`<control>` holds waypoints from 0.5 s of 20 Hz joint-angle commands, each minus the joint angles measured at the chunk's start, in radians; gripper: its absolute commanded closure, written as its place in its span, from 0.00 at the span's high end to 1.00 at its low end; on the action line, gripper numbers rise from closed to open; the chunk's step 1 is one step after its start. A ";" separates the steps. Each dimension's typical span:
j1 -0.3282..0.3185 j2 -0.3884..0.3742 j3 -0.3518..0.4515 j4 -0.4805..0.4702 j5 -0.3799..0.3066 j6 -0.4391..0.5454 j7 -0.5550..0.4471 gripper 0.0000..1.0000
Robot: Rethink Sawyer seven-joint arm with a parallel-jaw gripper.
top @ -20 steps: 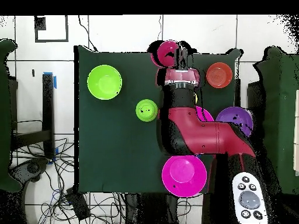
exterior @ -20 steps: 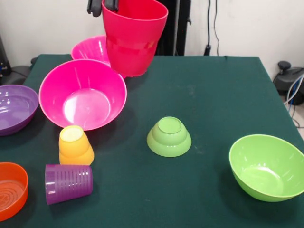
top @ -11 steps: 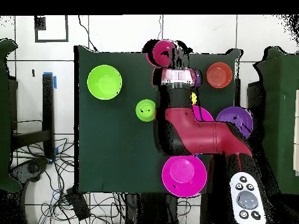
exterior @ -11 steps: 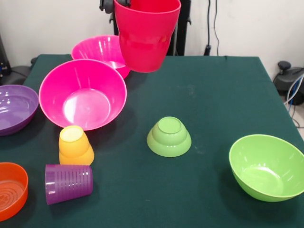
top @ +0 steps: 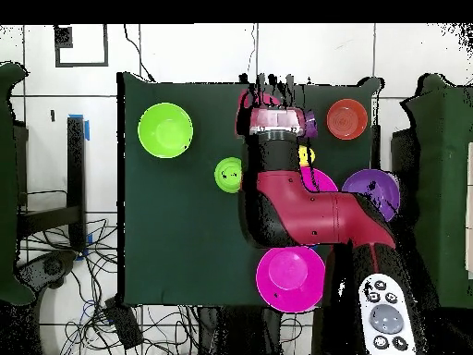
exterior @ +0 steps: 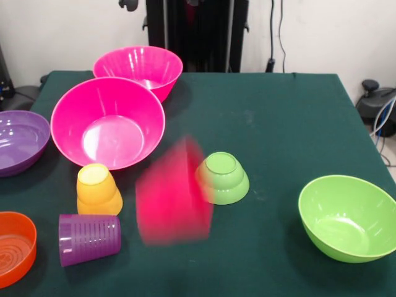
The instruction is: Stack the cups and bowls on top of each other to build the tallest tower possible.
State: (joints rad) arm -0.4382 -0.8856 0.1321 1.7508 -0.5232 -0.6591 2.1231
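Red cup (exterior: 173, 195) is a motion-blurred smear low over the green bench (exterior: 278, 117), free of the hand, between the yellow-orange cup (exterior: 98, 189) and the upside-down small green bowl (exterior: 221, 178) (it overlaps that bowl's left edge in front view). Hand (top: 274, 92): only dark tips over the bench's far edge in overhead view, open. Purple ridged cup (exterior: 89, 239) lies on its side near the orange bowl (exterior: 13, 247). Two hot pink bowls (exterior: 108, 122) (exterior: 138, 69), wide purple bowl (exterior: 18, 141) and lime green bowl (exterior: 346, 216) sit upright.
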 commanded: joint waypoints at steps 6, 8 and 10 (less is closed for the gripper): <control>0.032 0.021 0.033 0.039 -0.056 -0.011 0.118 1.00; 0.034 0.026 0.031 0.037 -0.054 -0.008 0.115 1.00; 0.035 0.031 0.032 0.034 -0.058 0.000 0.113 1.00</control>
State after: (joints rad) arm -0.4275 -0.8856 0.1317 1.7508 -0.5232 -0.6851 2.1231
